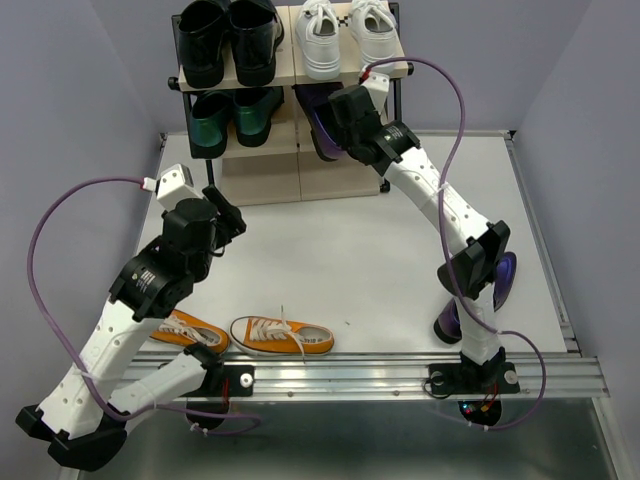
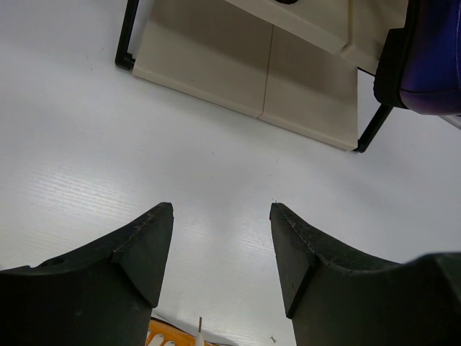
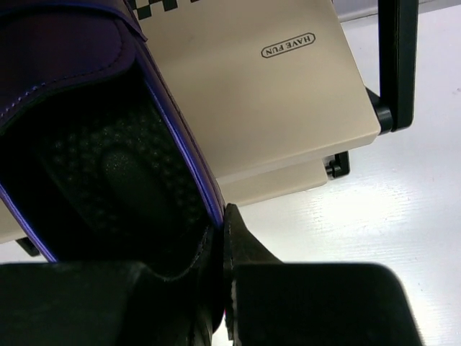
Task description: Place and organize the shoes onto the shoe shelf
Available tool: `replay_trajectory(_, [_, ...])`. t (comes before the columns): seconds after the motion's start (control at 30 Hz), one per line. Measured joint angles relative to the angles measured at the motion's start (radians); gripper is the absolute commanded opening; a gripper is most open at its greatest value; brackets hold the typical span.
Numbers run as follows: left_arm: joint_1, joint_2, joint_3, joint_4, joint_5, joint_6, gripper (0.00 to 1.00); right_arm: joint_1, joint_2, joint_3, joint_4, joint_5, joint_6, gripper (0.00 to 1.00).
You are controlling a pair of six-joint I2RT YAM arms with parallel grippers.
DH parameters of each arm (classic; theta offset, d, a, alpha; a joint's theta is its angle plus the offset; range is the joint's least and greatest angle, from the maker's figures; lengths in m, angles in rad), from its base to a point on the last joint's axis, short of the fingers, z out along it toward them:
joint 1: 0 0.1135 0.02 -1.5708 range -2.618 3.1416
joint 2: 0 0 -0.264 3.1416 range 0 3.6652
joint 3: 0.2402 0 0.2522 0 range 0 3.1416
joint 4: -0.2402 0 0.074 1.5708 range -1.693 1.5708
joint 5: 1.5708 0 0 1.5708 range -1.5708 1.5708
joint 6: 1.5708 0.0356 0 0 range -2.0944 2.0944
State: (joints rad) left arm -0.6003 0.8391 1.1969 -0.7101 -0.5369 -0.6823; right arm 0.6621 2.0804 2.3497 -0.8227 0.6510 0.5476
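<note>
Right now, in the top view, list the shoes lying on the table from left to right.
First the left orange sneaker, then the right orange sneaker, then the purple loafer.

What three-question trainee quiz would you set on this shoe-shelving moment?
1. True or false: the white sneakers stand on the top tier of the shoe shelf.
2. How many orange sneakers lie on the table?
3. What is the right gripper shut on? A) a white sneaker B) a purple loafer C) an orange sneaker
Key: 1 true; 2 two; 3 B.
</note>
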Motion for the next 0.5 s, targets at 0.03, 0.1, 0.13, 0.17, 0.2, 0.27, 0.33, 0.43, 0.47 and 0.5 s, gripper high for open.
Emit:
replay_trajectory(0.03, [0.0,-0.001,0.0,-0.001,-0.001,0.0,0.67,0.0,0.0,0.0,0.002,0.002,0.001,0.24])
replay_trajectory(0.1, [0.0,-0.002,0.0,-0.006,-0.003,0.0,0.67,0.0,0.001,0.0,0.016,0.006,0.007,0.39])
replay_trajectory(0.13, [0.0,-0.003,0.0,-0.007,-0.004,0.0,0.67,0.0,0.001,0.0,0.029,0.008,0.01,0.4])
replay_trajectory(0.17, [0.0,-0.004,0.0,-0.007,-0.006,0.0,0.67,0.0,0.002,0.0,0.055,0.007,0.018,0.41])
replay_trajectory(0.2, [0.0,-0.005,0.0,-0.007,-0.007,0.0,0.67,0.0,0.002,0.0,0.093,0.008,0.023,0.42])
replay_trajectory(0.27, [0.0,-0.007,0.0,-0.007,-0.01,-0.001,0.67,0.0,0.002,0.0,0.154,0.013,0.03,0.43])
replay_trajectory(0.33, [0.0,-0.007,0.0,-0.007,-0.011,-0.003,0.67,-0.002,0.001,0.0,0.187,0.013,0.037,0.47])
replay_trajectory(0.43, [0.0,-0.007,0.0,-0.007,-0.012,-0.003,0.67,-0.005,0.0,-0.002,0.213,0.011,0.044,0.58])
replay_trajectory(0.47, [0.0,-0.007,0.0,-0.007,-0.012,-0.004,0.67,-0.006,-0.003,-0.006,0.213,0.006,0.043,0.61])
replay_trajectory(0.5, [0.0,-0.007,0.0,-0.007,-0.012,-0.004,0.67,-0.006,-0.011,-0.017,0.216,-0.001,0.044,0.67])
